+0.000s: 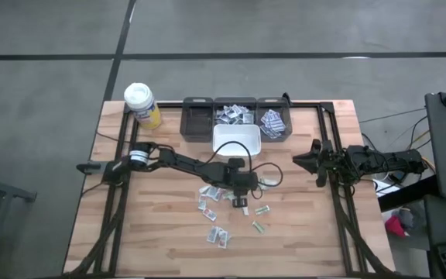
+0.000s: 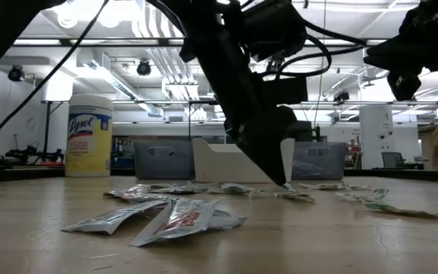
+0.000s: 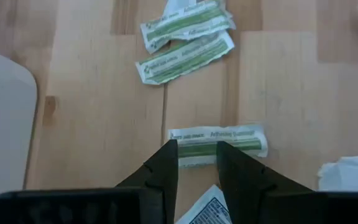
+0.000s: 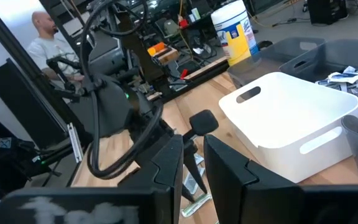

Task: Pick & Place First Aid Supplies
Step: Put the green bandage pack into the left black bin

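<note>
Several small flat packets, the first aid supplies (image 1: 221, 236), lie loose on the wooden table near its middle. My left gripper (image 1: 241, 203) reaches over them, slanting down, open. In the left wrist view its fingertips (image 3: 173, 149) stand at one end of a green-print packet (image 3: 241, 140) that lies flat on the wood across them. Two more green-print packets (image 3: 185, 56) lie beyond it, and a blue-print packet (image 3: 207, 208) shows under the fingers. My right gripper (image 1: 307, 161) waits at the table's right edge, open, nothing between its fingers. My left gripper comes at the green-print packet's end (image 3: 194, 144) from above, slanting down, fingers across the packet's length. The packet lies flat on the table. I cannot tell whether the fingertips touch it.
A white bin (image 1: 236, 139) stands just beyond the packets, with three grey bins (image 1: 197, 120) behind it, two holding packets. A yellow white-lidded bottle (image 1: 142, 105) stands at the far left. People (image 4: 42, 37) show in the room beyond the table.
</note>
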Robot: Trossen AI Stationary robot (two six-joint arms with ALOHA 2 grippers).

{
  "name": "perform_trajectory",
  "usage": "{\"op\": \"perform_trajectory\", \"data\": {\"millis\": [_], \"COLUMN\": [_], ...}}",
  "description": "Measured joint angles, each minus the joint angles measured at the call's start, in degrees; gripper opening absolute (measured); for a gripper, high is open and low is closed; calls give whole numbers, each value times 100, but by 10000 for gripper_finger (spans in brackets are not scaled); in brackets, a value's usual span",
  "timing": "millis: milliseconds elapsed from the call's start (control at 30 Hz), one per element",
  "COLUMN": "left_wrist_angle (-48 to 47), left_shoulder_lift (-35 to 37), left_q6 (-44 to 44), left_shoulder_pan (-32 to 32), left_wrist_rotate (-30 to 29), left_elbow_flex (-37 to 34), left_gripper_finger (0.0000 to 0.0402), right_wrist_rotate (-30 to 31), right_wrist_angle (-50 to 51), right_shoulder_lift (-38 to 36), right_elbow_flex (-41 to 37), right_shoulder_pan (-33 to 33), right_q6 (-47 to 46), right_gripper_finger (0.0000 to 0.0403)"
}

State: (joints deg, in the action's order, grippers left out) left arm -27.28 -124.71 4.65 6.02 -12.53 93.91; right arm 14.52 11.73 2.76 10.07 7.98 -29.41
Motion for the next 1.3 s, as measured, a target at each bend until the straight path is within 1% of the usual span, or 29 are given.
{"op": "perform_trajectory", "data": {"millis": [300, 367, 767, 867, 933, 1067, 1300], "left_wrist_angle": [12, 15, -9, -30, -124, -363, -778], "left_shoulder_lift": [-20, -20, -17, -15, 1, 125, 385], "left_q6": [18, 27, 174, 183, 183, 128, -421], "left_shoulder_pan": [-15, -15, -20, -22, -20, -22, -21], "left_wrist_rotate": [-44, -41, 382, 427, 448, 447, 410], "left_elbow_flex": [-37, -37, -129, -102, -13, 396, 1098], "left_gripper_finger": [105, 100, 13, 3, 2, 1, 0], "right_wrist_rotate": [0, 0, 2, 4, 4, 11, 16], "right_wrist_angle": [0, 0, 1, 0, 0, 0, 1], "right_shoulder_lift": [2, 2, 2, 2, 2, 2, 2], "right_elbow_flex": [0, 0, 0, 0, 0, 0, 0], "right_shoulder_pan": [1, -1, -1, 1, 1, -1, 1], "right_q6": [0, 0, 0, 0, 0, 0, 1], "right_gripper_finger": [63, 63, 63, 63, 63, 63, 63]}}
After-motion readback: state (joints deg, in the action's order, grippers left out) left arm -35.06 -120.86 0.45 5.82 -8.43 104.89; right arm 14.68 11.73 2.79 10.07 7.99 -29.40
